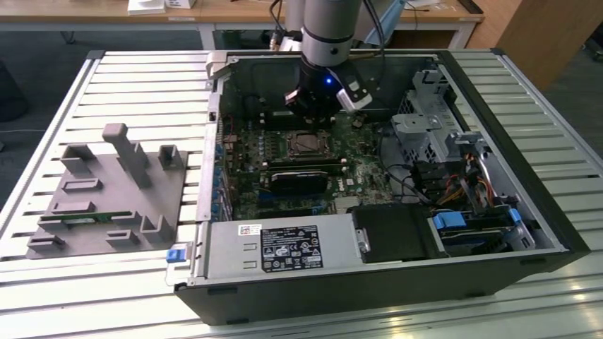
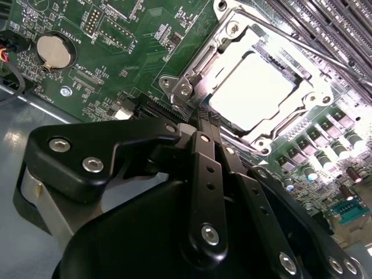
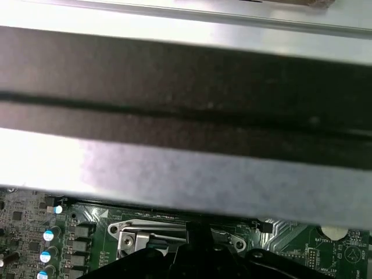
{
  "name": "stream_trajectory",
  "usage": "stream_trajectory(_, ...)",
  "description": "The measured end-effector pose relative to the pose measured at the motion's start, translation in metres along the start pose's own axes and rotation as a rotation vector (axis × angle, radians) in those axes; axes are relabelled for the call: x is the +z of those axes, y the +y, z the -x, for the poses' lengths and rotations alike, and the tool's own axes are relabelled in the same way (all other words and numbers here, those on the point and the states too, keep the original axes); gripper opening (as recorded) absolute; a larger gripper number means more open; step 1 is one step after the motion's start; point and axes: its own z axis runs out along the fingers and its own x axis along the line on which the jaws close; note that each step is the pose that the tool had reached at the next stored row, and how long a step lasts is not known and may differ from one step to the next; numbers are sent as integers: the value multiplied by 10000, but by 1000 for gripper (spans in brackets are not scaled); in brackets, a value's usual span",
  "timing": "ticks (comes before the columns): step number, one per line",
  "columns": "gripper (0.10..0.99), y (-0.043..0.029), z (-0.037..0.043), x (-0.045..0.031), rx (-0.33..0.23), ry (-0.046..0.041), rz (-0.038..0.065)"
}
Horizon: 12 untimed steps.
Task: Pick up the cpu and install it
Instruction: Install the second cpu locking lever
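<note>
An open computer case [image 1: 527, 233] fills the exterior view's centre-right; its motherboard [image 2: 116, 52] carries the cpu [image 2: 253, 87], seated in its socket upper right in the second wrist view, just beyond the gripper [image 2: 203, 119], whose jaws are closed together and empty.

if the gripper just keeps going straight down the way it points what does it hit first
Most likely the cpu seated in its socket frame on the motherboard; the gripper hangs just above that frame's edge, though depth is hard to judge.
</note>
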Motion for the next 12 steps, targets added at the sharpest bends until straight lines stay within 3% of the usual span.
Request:
stream_trajectory(8, 106, -32, -3, -3, 2, 0, -3)
stream_trajectory(12, 106, -29, -3, -47, 1, 0, -3)
